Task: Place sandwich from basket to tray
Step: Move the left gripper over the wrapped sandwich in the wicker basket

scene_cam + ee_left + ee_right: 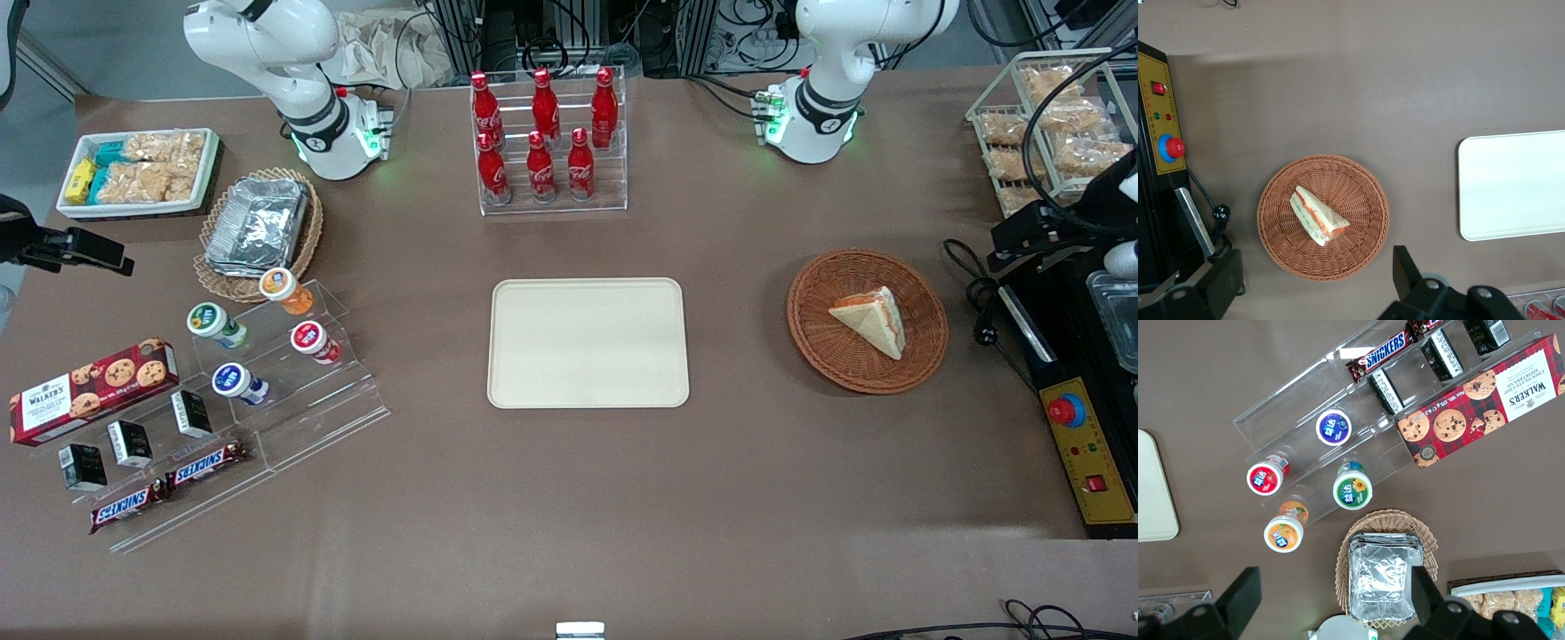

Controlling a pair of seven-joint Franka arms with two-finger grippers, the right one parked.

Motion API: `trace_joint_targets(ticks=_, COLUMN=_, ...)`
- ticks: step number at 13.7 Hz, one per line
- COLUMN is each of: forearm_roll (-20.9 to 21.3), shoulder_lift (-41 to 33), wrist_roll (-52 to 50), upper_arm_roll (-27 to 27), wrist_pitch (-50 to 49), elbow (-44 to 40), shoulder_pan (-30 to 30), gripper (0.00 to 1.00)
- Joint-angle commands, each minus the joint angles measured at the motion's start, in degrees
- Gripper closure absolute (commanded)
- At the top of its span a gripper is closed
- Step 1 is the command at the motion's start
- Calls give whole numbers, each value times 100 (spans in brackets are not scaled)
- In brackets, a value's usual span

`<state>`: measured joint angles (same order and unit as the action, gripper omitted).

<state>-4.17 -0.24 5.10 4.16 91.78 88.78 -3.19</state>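
Note:
The sandwich (871, 320) is a pale bread wedge with red-orange filling. It lies in the round reddish-brown wicker basket (818, 347), toward the working arm's end of the table. The cream-beige tray (587, 342) lies bare at the table's middle. My left gripper (1031, 236) hovers high, beside the basket and farther toward the working arm's end. It is open and holds nothing. In the left wrist view the gripper (1311, 287) has its fingers (1408, 273) wide apart, with the basket (1351, 253) and sandwich (1318, 215) well below. The tray (1511, 187) shows there too.
A yellow control box with a red button (1080, 444) and a black cable (978, 302) lie close beside the basket. A rack of cola bottles (547, 142) stands farther from the camera than the tray. An acrylic stand with cups (267, 356) is toward the parked arm's end.

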Motion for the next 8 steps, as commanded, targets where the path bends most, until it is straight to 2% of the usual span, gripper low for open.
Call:
trace_joint_targets(ticks=1, forearm_roll=3, shoulder_lift=-28, wrist_roll=-306, upper_arm_roll=-56, wrist_pitch=-81, elbow=-1, shoulder_pan=3, gripper=0)
trace_joint_targets(ticks=4, forearm_roll=231, shoulder_lift=-2, wrist_roll=-1201, upper_arm_roll=-91, wrist_pitch=-186, elbow=-1, shoulder_pan=-41, gripper=0)
trace_joint_targets(ticks=7, forearm_roll=258, shoulder_lift=-20, wrist_roll=-3867, upper_arm_roll=-126, wrist_pitch=-327, elbow=244, shoulder_pan=-85, gripper=0)
trace_joint_targets(ticks=8, forearm_roll=259, shoulder_lift=-46, wrist_roll=-4468, upper_arm_roll=-126, wrist_pitch=-336, elbow=367, shoulder_pan=-85, gripper=0)
